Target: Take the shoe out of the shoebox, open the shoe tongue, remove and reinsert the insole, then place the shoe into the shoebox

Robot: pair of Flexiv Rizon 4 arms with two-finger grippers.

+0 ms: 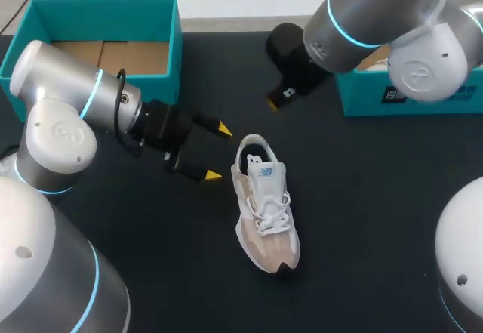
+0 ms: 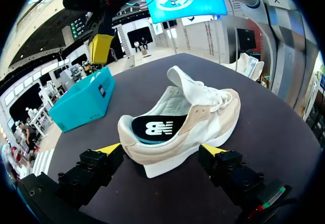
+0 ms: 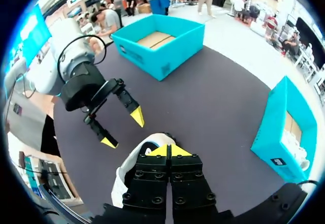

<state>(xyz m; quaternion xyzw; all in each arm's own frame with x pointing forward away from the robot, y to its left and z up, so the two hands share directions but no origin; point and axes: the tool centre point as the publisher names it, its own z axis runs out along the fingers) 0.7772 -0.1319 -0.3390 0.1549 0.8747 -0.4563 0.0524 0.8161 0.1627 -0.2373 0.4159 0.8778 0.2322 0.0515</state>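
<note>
Count: one shoe point(image 1: 264, 205) on the bench, two teal boxes, one far left point(image 1: 172, 46), one far right point(image 1: 362, 95). We find the left jaws spread wide, just short of the shoe's heel and clear of it. The right jaws are pressed together near the heel, holding nothing. The shoe stands upright on the dark bench point(image 1: 377, 197), outside both boxes.

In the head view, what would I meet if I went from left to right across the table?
open teal shoebox → left gripper → shoe → second teal box
</note>
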